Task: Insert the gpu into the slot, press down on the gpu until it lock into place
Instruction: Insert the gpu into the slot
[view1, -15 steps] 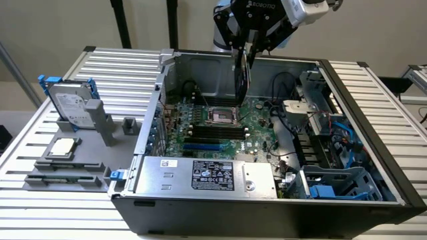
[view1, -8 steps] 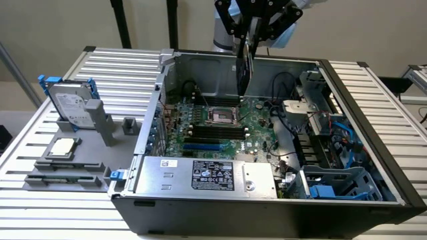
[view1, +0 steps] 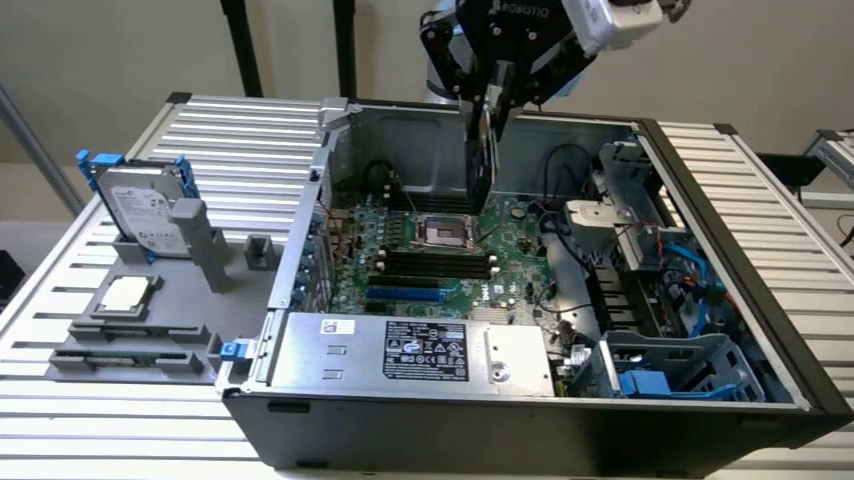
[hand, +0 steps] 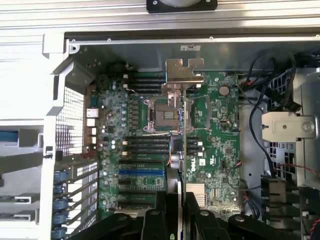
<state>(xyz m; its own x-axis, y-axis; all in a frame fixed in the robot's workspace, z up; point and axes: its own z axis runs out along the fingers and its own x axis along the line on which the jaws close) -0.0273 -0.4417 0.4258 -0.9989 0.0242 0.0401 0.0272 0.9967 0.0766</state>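
So the gripper (view1: 497, 75) is up over the far half of the open case (view1: 534, 430), and it's pinching the gpu (view1: 482, 150) by its top edge. The card hangs straight down on edge, thin side towards the exterior camera. From the wrist view you look right down along the gpu (hand: 183, 150). The black fingers (hand: 159, 215) are clamped on either side of it, with the gripper (hand: 182, 212) squeezing the card, not spread. The card's shiny metal bracket (hand: 183, 70) sticks out at the far end.

The gpu isn't in anything. Its bottom edge floats in the air above the motherboard (view1: 514, 270), lined up roughly over the square CPU socket (view1: 445, 233). I can't see it touching the board anywhere.

The slot (view1: 404, 296), the bright blue strip, is closer to the near side. It sits just past the black memory slots (view1: 430, 265) and just before the silver power supply box (view1: 414, 350). In the wrist view the slot (hand: 141, 171) is bare and sits off to one side of the card's line, so the two are well apart and not lined up.

Other stuff: the case lies on its side on a slatted metal table (view1: 94, 430). A hard drive (view1: 140, 215) stands upright in a grey holder out on the exterior view's left, outside the case. A bunch of black and blue cables (view1: 667, 270) runs along the exterior view's right inside the case.
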